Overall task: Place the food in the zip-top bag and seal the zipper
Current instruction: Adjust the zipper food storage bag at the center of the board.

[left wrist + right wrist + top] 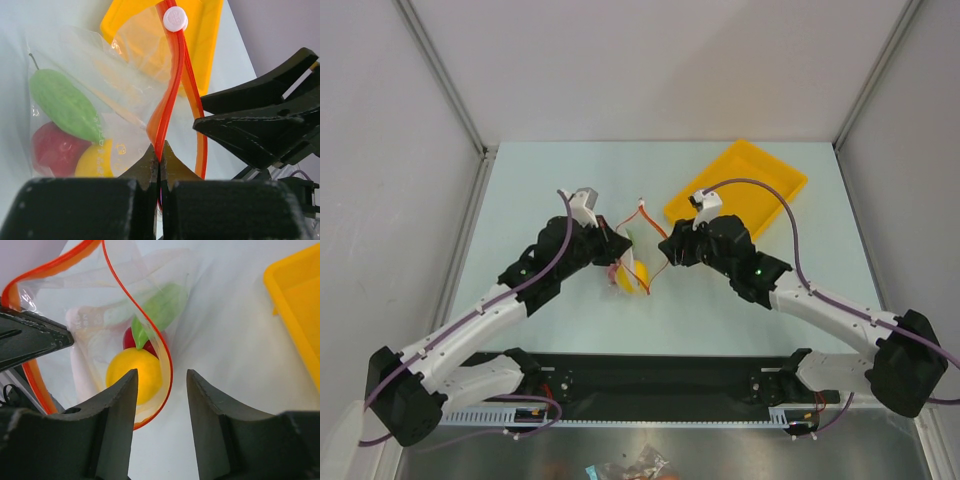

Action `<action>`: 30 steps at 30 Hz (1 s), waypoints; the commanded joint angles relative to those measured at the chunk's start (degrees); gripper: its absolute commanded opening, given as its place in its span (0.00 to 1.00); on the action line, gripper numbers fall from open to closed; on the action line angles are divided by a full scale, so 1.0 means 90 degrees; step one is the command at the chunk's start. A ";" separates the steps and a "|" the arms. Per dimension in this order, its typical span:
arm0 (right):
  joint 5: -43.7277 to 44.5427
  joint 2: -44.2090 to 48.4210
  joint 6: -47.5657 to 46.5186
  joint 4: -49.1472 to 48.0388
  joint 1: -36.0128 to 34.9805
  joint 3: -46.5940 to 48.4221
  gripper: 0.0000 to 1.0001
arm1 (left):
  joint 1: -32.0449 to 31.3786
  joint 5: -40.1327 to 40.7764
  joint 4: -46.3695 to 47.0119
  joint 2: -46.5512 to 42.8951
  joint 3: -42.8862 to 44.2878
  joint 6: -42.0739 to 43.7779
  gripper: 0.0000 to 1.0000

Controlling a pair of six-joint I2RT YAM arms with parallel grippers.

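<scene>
left gripper (159, 156) clamped tight on the zipper (172, 80); right gripper (162, 385) wide apart, gripping nothing.
lemon (134, 374), red fruit (54, 150) and green vegetable (62, 102) sit inside the zip-top bag (100, 55), mouth gaping, between both grippers, near the yellow tray (740, 185).

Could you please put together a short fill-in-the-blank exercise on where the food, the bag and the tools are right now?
1. The left tool is shut on the zipper, whose round slider is ____ in colour.
2. The right tool is ____, clamping nothing.
3. The lemon, red fruit and green vegetable all lie ____ the zip-top bag.
Missing words: white; open; inside.
</scene>
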State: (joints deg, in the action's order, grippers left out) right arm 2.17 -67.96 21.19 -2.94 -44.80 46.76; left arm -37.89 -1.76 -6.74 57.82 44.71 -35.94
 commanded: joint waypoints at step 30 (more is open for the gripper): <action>-0.0389 0.1213 -0.0733 -0.1265 -0.0970 -0.0469 0.00 | -0.0507 -0.0986 0.0358 -0.0096 0.0228 0.0732 0.58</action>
State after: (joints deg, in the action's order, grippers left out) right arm -1.37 -59.11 16.34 -8.88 -52.62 42.65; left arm -42.26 -10.76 -7.79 61.06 47.92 -29.26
